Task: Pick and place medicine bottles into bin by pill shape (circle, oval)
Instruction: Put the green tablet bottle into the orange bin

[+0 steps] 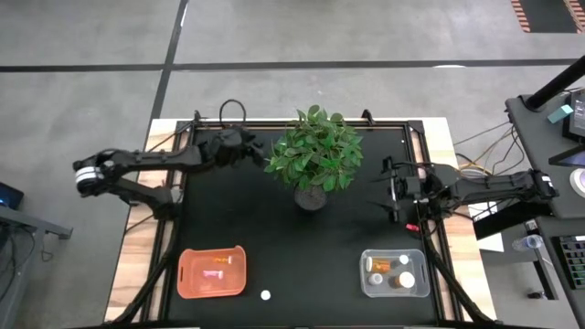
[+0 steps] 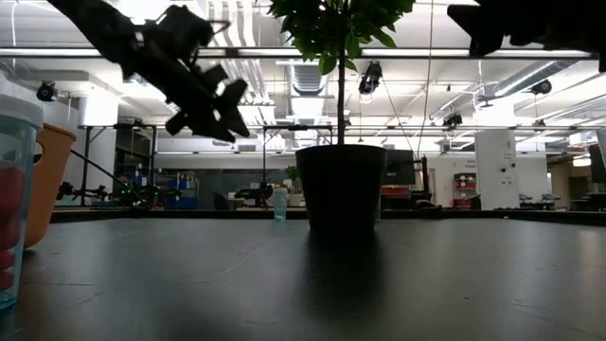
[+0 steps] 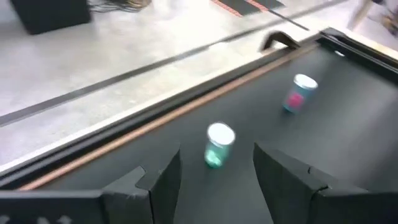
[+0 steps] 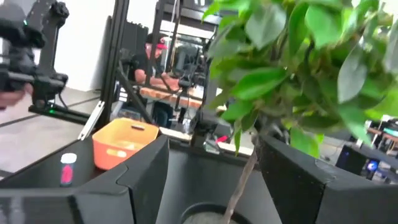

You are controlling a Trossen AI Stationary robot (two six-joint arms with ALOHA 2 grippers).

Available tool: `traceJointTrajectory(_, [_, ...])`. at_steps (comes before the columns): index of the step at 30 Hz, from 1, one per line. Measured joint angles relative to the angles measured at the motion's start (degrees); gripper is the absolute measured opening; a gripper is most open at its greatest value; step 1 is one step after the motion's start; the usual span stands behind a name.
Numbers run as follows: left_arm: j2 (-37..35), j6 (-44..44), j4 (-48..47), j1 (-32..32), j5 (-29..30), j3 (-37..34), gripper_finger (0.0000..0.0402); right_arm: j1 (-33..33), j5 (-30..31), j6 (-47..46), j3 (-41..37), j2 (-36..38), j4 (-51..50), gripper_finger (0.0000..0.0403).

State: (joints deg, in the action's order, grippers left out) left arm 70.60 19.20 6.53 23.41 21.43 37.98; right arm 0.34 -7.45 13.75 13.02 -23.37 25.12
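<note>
orange bin (image 1: 212,272) near the table's front edge, left of the potted plant (image 1: 313,157), one bottle lying inside. clear bin (image 1: 394,273) front-right of the plant, several bottles (image 1: 388,264) within. lone white bottle (image 1: 265,295) on the mat between the bins. left gripper (image 1: 249,146) just left of the plant's leaves, fingers spread, nothing held. right gripper (image 1: 391,194) right of the plant, fingers apart, empty.

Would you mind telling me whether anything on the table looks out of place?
One small white bottle stands alone on the black table, outside both bins, just right of the orange bin. The clear bin already holds several bottles.
</note>
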Motion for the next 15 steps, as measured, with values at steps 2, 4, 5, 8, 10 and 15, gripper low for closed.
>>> traceJointTrajectory(2, [2.86, -0.01, 3.53, 2.31, -0.03, -0.02, 0.018, 0.0, 0.01, 0.4, 0.76, -0.01, 0.01, 0.0232])
traceJointTrajectory(4, [5.98, -0.07, 7.06, 4.34, -0.31, 0.09, 0.018, 0.0, 0.01, 0.91, 1.32, -0.01, -0.03, 0.0232])
traceJointTrajectory(5, [7.5, -0.24, 7.83, 5.23, -0.68, 0.33, 0.018, 0.0, 0.01, 1.29, 1.61, -0.01, -0.07, 0.0232])
traceJointTrajectory(8, [11.83, -0.48, 10.23, 7.04, -2.65, 0.64, 0.018, 0.0, 0.03, 2.37, 2.44, -0.01, -0.03, 0.0232])
traceJointTrajectory(10, [14.04, -0.52, 11.93, 7.49, -5.15, 0.7, 0.018, 0.0, 0.09, 2.51, 3.02, -0.01, -0.02, 0.0232])
traceJointTrajectory(15, [16.77, -1.05, 12.94, 7.79, -9.2, 1.05, 0.018, 0.0, 3.08, 2.35, 4.3, -0.01, -0.64, 0.0232])
